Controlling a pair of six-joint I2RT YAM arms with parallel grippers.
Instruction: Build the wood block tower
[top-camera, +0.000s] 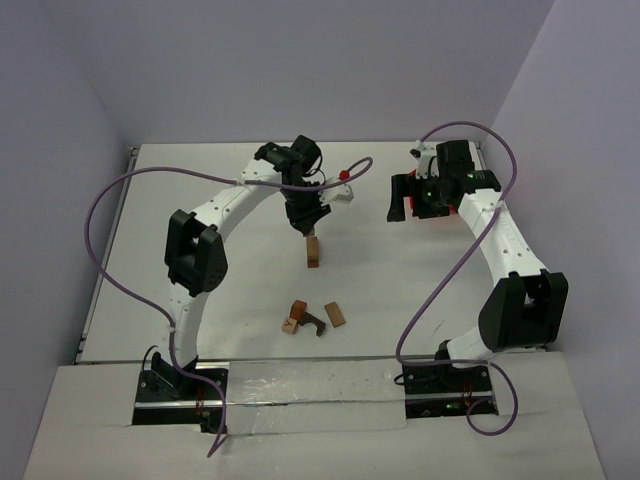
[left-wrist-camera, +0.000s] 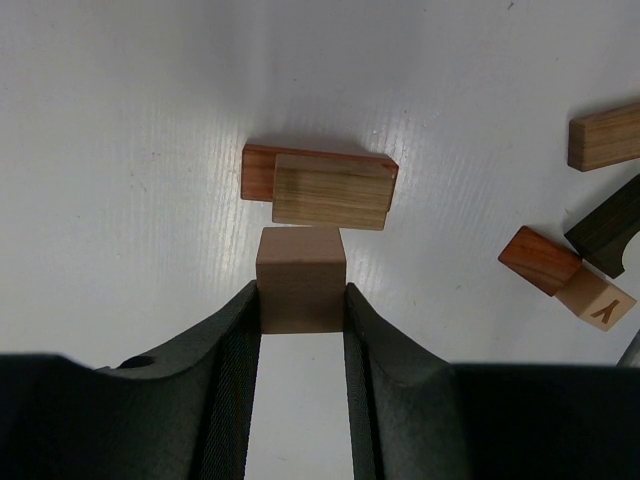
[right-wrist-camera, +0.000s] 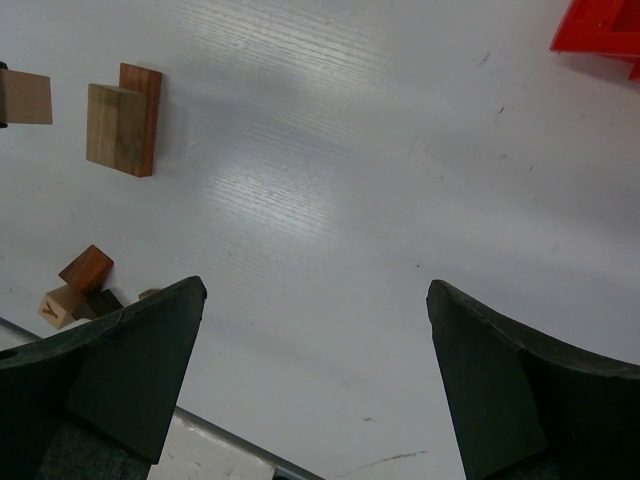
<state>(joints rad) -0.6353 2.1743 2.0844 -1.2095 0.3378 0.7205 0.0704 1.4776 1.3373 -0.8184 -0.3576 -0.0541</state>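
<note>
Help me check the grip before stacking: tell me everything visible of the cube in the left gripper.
The cube is plain pale-brown wood, smooth, with no marking on the faces shown. The left gripper is shut on it, and its dark fingers press the two side faces. The cube sits square between them, near but apart from the two-bar stack.

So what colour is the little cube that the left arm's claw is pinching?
The cube is plain pale brown; the left wrist view shows it best.

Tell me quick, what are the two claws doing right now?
Left gripper: closed on a tan wood cube.
Right gripper: open, holding nothing.
</note>
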